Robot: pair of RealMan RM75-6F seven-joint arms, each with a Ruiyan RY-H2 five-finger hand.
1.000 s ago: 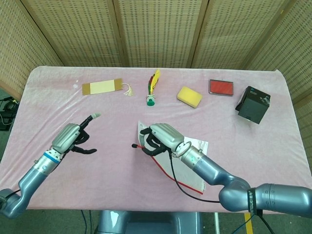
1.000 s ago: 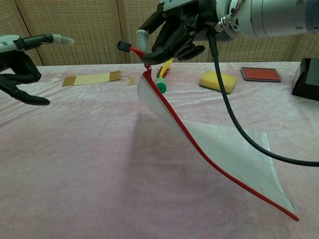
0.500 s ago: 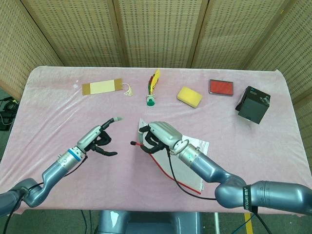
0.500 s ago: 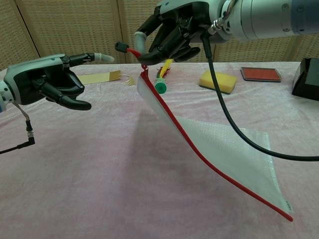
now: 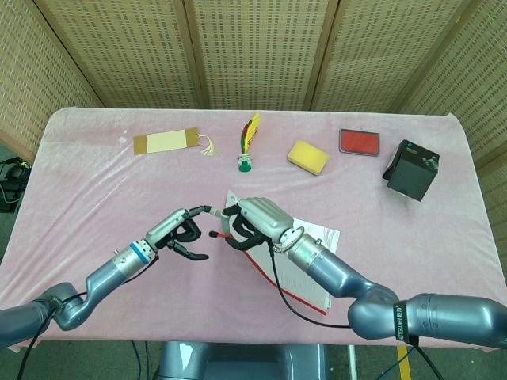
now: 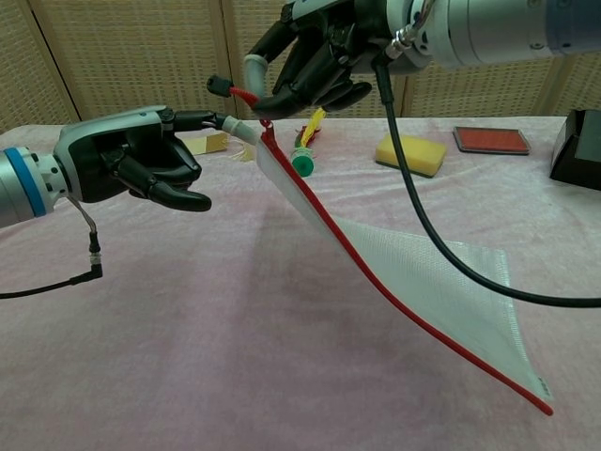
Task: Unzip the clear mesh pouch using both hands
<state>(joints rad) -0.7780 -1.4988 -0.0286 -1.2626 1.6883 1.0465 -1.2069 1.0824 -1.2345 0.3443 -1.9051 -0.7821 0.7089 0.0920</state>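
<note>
Left hand (image 6: 131, 164) near the table's (image 5: 95, 182) front-middle, one finger extended to the top corner of the mesh pouch (image 6: 413, 282), nothing gripped. Right hand (image 6: 315, 56) pinches the red zipper pull (image 6: 246, 94), pouch hanging tilted, its far end down toward the front-right edge.

Bookmark (image 5: 165, 142), shuttlecock (image 5: 249, 142), sponge (image 5: 307, 157), red pad (image 5: 360, 142), black box (image 5: 411, 169).

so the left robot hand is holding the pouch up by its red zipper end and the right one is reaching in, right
Sides are swapped. The right robot hand holds the mesh pouch up by its red zipper end; the left robot hand reaches in, as the chest view shows.
</note>
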